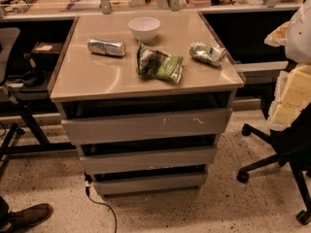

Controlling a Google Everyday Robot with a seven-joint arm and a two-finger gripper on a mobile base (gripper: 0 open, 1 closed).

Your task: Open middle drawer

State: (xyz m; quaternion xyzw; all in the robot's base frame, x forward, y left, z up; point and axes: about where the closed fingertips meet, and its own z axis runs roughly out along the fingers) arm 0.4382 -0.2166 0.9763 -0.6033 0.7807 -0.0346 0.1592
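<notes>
The middle drawer (pixel 148 160) is the plain grey front of medium size in the cabinet, between the wider top front with pale scratch marks (pixel 146 125) and the narrow bottom front (pixel 150 182). Its front sits in line with the other two, with a dark gap above it, and none of its interior shows. My gripper is partly in view at the right edge of the camera view.
On the tan cabinet top (pixel 97 76) lie a white bowl (pixel 144 27), a silver can (pixel 106 47), a green chip bag (pixel 159 63) and a crushed green can (pixel 208 53). A black office chair (pixel 286 144) stands right. A black cable (pixel 99 203) and a shoe (pixel 29 216) are on the floor at left.
</notes>
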